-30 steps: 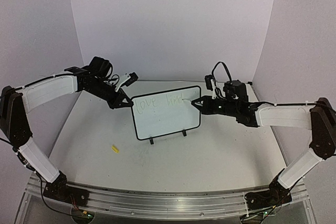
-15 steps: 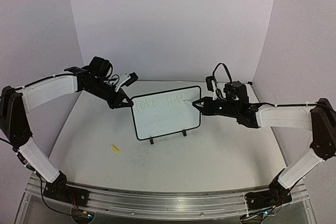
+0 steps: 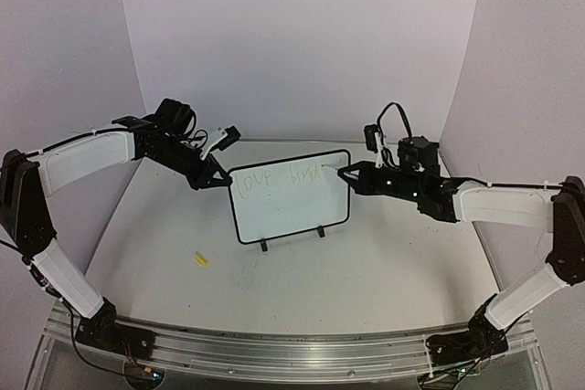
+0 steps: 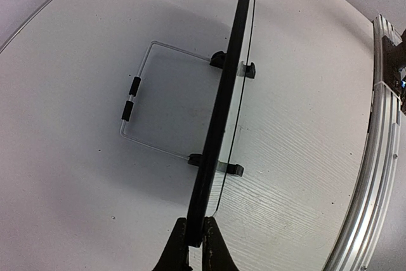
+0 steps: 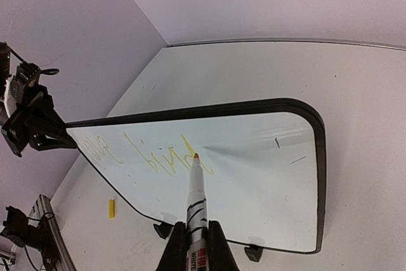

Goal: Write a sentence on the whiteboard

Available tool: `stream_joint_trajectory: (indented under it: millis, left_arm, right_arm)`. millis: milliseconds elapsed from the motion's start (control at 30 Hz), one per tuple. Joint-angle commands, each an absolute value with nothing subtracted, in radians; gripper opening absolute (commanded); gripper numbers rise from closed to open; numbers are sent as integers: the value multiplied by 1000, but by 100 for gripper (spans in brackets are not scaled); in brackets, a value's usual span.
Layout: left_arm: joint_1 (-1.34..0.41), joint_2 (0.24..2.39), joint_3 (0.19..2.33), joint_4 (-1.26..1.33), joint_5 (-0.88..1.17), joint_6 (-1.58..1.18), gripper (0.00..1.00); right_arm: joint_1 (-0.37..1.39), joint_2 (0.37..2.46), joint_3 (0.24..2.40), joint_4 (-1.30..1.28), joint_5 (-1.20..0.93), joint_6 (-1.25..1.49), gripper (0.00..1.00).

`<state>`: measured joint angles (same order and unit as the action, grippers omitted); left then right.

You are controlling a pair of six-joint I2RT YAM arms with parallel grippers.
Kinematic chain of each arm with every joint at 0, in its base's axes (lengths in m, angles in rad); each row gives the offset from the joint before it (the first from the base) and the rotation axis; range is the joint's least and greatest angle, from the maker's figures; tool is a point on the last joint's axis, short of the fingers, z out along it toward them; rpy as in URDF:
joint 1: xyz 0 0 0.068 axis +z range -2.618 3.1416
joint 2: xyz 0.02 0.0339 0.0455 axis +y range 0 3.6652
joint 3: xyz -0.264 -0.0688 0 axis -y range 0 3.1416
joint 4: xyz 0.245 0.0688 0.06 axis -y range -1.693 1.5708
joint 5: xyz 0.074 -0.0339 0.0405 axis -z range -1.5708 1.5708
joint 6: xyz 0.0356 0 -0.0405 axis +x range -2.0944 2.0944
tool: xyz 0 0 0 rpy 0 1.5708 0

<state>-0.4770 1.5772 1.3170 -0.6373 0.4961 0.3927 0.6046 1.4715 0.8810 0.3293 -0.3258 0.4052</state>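
The whiteboard [image 3: 291,207] stands on two black feet at the middle of the table, leaning back. Faint yellow-green writing [image 3: 277,179] runs along its top line; in the right wrist view the sentence [image 5: 155,153] reads roughly "love find". My left gripper [image 3: 221,179] is shut on the board's upper left edge, and the left wrist view shows its jaws [image 4: 195,245] pinching the black frame [image 4: 223,99] edge-on. My right gripper [image 3: 348,173] is shut on a white marker [image 5: 196,198]. The marker's orange tip [image 5: 196,155] sits at the end of the last written stroke.
A small yellow marker cap [image 3: 200,259] lies on the table left of and nearer than the board, also visible in the right wrist view [image 5: 111,208]. White walls close in the back and sides. A metal rail [image 3: 274,349] runs along the near edge.
My right gripper has shifted slightly up and to the right with the marker along the board's top line. The left arm and the board have not moved.
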Motion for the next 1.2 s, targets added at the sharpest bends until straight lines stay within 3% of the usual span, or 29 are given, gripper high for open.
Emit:
stream_joint_trajectory:
  millis: [0,1167]
  left_arm:
    - [-463,1559,1312,-621,356,451,0]
    - [-463,1566,1315,-620,359,452,0]
  right_arm:
    - [598,1475,900,359,-310,407,0]
    - [592,1508,899,324,-291,379,0]
